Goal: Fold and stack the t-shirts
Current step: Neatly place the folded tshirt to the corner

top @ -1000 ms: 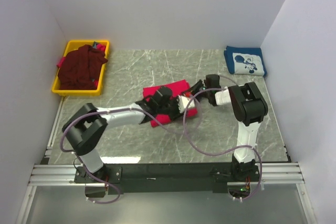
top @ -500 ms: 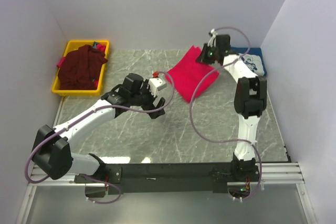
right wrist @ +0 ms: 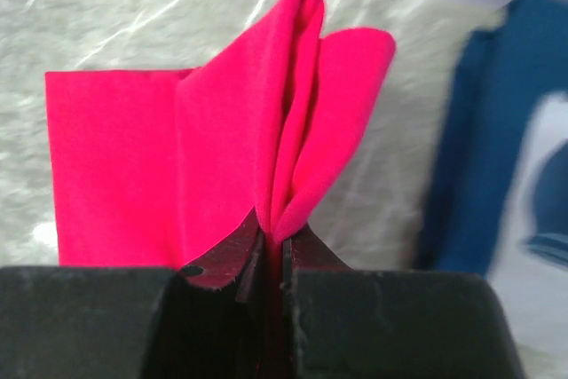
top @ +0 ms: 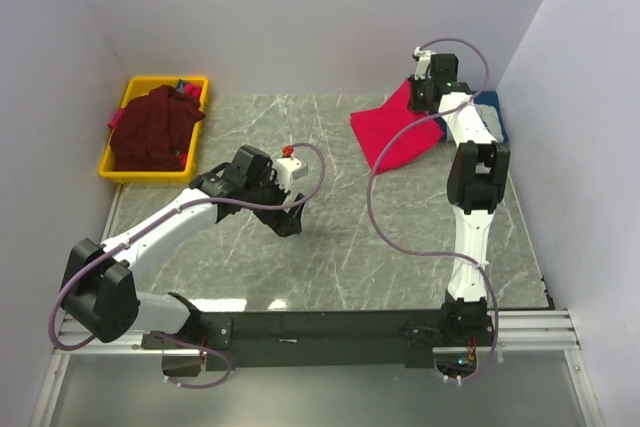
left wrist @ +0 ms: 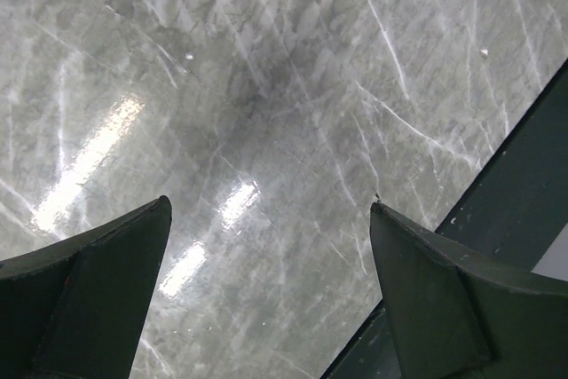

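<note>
Right gripper (right wrist: 273,250) pinches red t-shirt (right wrist: 133,157); navy one (right wrist: 479,130) blurred (cropped).

The grey marbled surface (top: 330,247) carries a yellow plastic bin (top: 145,176) at ten o'clock, a folded navy printed t-shirt (right wrist: 484,130) at two, and a crimson-red t-shirt (top: 390,137) partly at one.

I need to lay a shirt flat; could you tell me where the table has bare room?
Bare table lies at the far edge between the yellow bin and the red shirt, and in the near middle between the left gripper and the right arm. The far right corner is crowded: the right gripper holds the red shirt by the navy shirt.
</note>
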Robot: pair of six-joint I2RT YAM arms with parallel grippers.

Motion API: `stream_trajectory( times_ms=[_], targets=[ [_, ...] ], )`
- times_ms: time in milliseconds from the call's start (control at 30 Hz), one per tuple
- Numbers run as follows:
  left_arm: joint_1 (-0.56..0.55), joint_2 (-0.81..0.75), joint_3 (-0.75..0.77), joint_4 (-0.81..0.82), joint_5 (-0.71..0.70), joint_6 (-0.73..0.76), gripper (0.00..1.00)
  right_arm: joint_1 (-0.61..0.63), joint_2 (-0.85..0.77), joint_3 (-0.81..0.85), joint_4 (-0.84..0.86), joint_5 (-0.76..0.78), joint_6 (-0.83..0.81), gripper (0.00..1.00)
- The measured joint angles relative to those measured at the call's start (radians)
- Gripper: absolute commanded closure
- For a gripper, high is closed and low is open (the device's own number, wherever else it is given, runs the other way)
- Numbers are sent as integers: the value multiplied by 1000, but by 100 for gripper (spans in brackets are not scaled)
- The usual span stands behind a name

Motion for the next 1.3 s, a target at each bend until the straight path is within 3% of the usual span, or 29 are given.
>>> stream_trajectory(
  times_ms=[467,1300],
  targets=[
    [0,2,0,-1,26,0,1,-89,-16,18,35,82,-148,100],
    [1,2,-1,1,52,0,1,-89,-97,42,127,114,-202,100]
  ],
)
